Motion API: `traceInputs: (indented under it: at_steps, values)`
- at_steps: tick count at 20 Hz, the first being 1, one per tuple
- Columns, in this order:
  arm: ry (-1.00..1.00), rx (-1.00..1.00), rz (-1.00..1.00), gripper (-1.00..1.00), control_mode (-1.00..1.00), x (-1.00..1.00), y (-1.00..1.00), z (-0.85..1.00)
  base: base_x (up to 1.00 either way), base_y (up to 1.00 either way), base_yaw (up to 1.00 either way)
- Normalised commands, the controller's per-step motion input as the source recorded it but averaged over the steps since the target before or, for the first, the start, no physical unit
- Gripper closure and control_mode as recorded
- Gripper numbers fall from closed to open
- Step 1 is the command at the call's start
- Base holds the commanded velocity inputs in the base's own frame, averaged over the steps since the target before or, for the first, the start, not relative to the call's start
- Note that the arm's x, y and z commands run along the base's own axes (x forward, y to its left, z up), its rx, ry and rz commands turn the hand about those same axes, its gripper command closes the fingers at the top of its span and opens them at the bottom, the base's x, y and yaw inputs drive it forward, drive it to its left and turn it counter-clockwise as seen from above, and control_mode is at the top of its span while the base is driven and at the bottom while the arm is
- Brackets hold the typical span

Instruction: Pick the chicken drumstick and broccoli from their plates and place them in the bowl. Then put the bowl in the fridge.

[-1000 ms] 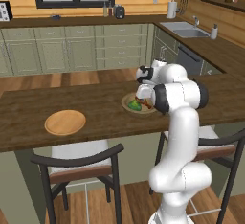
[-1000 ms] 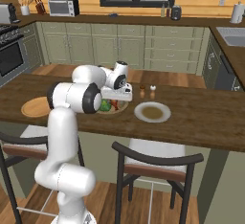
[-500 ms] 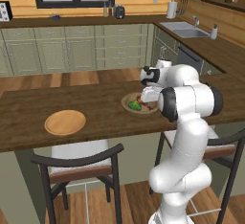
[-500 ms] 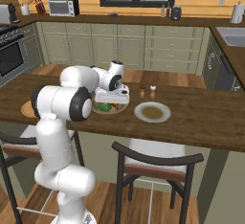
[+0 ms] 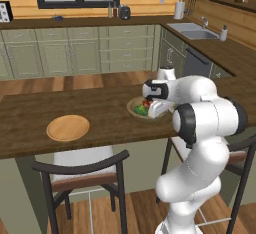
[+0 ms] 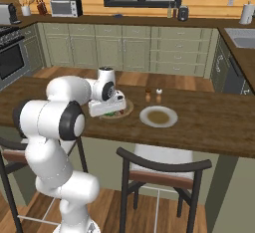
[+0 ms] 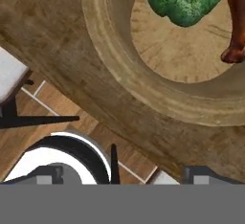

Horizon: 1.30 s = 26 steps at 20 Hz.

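Hand view first: I'm looking straight down past the thick rim of the bowl (image 7: 119, 70), with the broccoli (image 7: 184, 0) lying inside on its wooden floor and the chicken drumstick (image 7: 237, 22) just beside it, bone end pointing down toward the rim. Both pieces sit in the bowl, nothing between my fingers. The gripper (image 7: 122, 182) has its jaws spread wide and empty, tips sitting low at the frame's edge, outside the bowl's rim.

From the left base camera I see the gripper (image 5: 155, 109) hanging right at the near side of the bowl (image 5: 134, 109) on the dark wooden counter (image 5: 100, 128); a bit of green and red shows inside. Well off to the left on the same counter sits the tan wooden plate (image 5: 68, 127), bare.

From the right base camera, the hand (image 6: 105, 108) covers most of the bowl (image 6: 127, 111). The pale plate (image 6: 158, 116) lies to the bowl's right, near but apart. Two small shakers (image 6: 153, 95) stand just behind that plate.
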Motion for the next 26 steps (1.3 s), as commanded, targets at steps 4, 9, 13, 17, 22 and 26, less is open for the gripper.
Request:
traceInputs:
  at_steps: [4,9,13,17,22,26]
  values:
    - [0.0,0.0,0.49,-1.0,-1.0,0.03,0.01,0.0,0.0,0.0,0.0]
    - [0.0,-0.01,0.37,-1.0,-1.0,0.3,0.06,-0.02,0.0,0.0,0.0]
    - [0.0,-0.03,0.18,-1.0,-1.0,0.16,0.24,-0.14,0.0,0.0,0.0]
    - [0.0,-0.03,0.06,-1.0,-1.0,0.03,0.05,-0.3,0.0,0.0,0.0]
    - [0.0,0.0,0.01,-1.0,-1.0,0.28,-0.02,-0.28,0.0,0.0,0.0]
    - [0.0,0.0,0.01,-1.0,-1.0,0.39,-0.01,-0.26,0.0,0.0,0.0]
